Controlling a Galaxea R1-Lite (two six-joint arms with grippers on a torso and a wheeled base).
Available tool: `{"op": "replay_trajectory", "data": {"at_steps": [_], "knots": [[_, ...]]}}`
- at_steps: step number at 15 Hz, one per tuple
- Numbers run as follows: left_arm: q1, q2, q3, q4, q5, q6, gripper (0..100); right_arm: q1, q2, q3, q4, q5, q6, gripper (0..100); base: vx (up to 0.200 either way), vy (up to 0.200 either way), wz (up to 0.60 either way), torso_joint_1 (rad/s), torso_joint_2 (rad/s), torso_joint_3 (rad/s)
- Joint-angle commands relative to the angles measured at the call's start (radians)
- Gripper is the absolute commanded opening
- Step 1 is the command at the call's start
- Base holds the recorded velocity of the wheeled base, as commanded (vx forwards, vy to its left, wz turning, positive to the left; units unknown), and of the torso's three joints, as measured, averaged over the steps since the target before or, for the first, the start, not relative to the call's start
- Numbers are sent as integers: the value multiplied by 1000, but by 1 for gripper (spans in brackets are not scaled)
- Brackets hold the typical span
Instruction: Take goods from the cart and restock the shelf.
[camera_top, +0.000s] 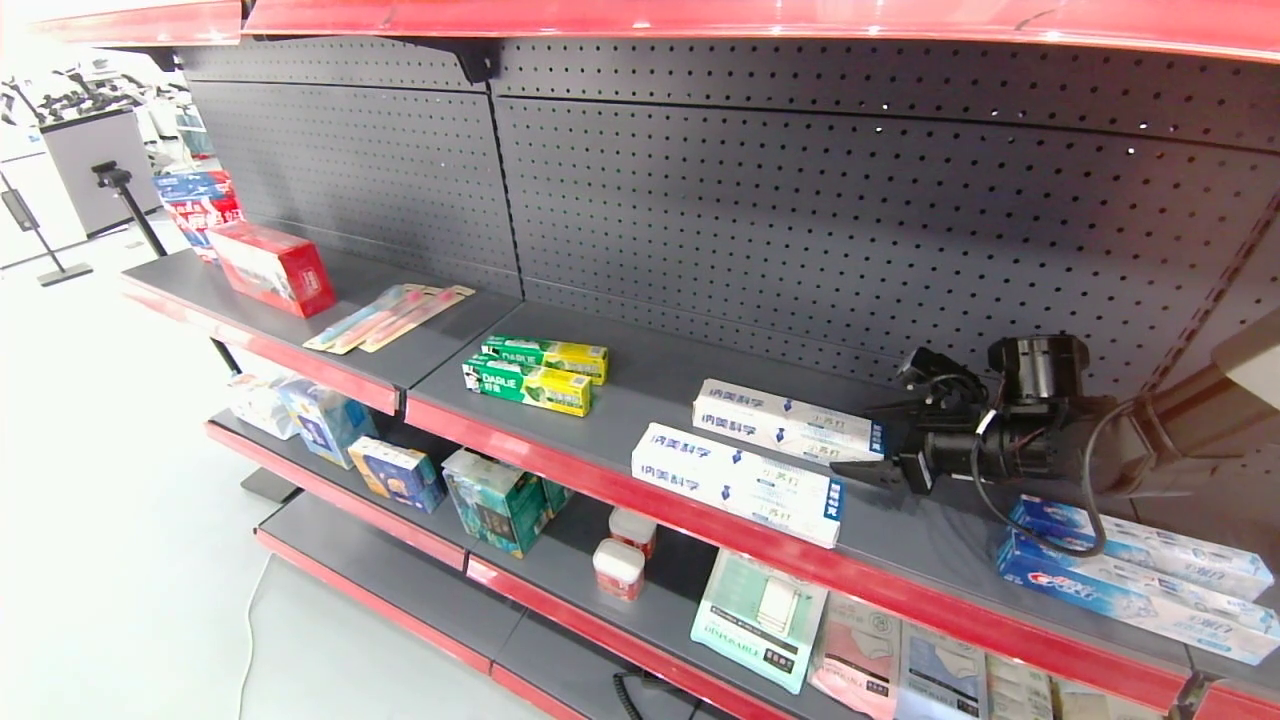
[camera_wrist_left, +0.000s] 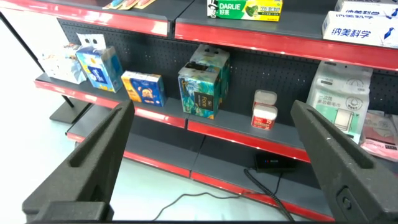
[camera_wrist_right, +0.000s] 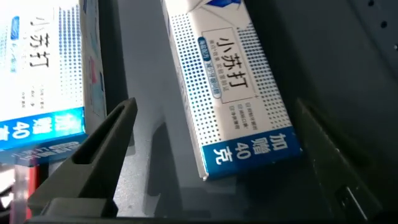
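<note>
White long card toothpaste box, rear one of two (camera_top: 785, 420), lies flat on the grey metal shelf w/ red front edge (camera_top: 620, 370), mid-depth, parallel to that edge. Its twin, the front white box (camera_top: 735, 482), sits just beside it, right at the front edge. Right gripper (camera_top: 862, 440) is low over the shelf at the rear box's end – fingers spread wide, one on each side of that end, and they look clear of the card, so it grips nothing. Left gripper (camera_wrist_left: 211, 107) hangs open & empty, facing the lower shelves.

Reads to me as the set-down of the rear box, prob. done bar the retreat. To do it well: keep fingers wide, back out straight along the box's long axis, no sideways swing – the front box is near one finger and a nudge could tip it off the edge. Lift only once past the box end. Blue toothpaste boxes (camera_top: 1130, 570) lie toward the shelf's right end, near the arm, so mind the elbow there.
</note>
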Motion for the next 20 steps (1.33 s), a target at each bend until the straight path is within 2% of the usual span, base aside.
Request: {"op": "replay_trajectory", "data": {"at_steps": [1,6,12,18,20], "knots": [[0,1,0,0,0,1,100,-3,-16,4,0,0,3,100,0,0,0,0,0,0],[0,1,0,0,0,-1,100,-9,-27,22,0,-6,5,100,0,0,0,0,0,0],[0,1,0,0,0,1,100,-35,-158,126,0,-34,121,100,0,0,0,0,0,0],[0,1,0,0,0,1,100,-55,-408,309,0,-134,248,100,0,0,0,0,0,0],[0,1,0,0,0,1,100,-46,-470,341,-2,-212,302,100,0,0,0,0,0,0]]}}
